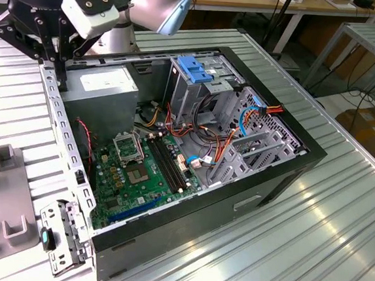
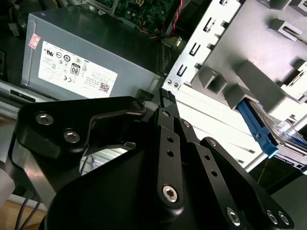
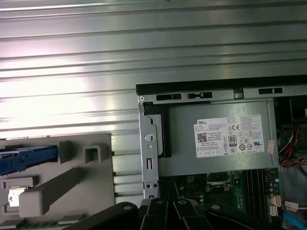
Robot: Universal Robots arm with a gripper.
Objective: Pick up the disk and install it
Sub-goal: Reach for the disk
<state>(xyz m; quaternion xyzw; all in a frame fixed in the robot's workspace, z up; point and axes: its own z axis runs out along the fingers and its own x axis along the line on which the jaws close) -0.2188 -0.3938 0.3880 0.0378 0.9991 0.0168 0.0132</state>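
Note:
The disk [image 3: 23, 159] lies in a grey holder [image 3: 62, 182] on the table beside the open computer case. Its blue carrier and part of its silvery body show there. In the second wrist view the blue carrier of the disk [image 2: 260, 128] pokes out from under a grey block of that holder. My gripper [image 1: 58, 69] hangs above the case's rear wall, by the power supply corner. Its black fingers [image 2: 165, 103] meet at the tips, shut with nothing between them; the gripper [image 3: 170, 206] is apart from the disk.
The open case [image 1: 282, 182] holds a green motherboard [image 1: 139, 169], a grey power supply [image 3: 220, 139] with a white sticker, loose cables and a metal cage with a blue top [image 1: 197, 69]. A ribbed metal table [image 1: 309, 250] surrounds it.

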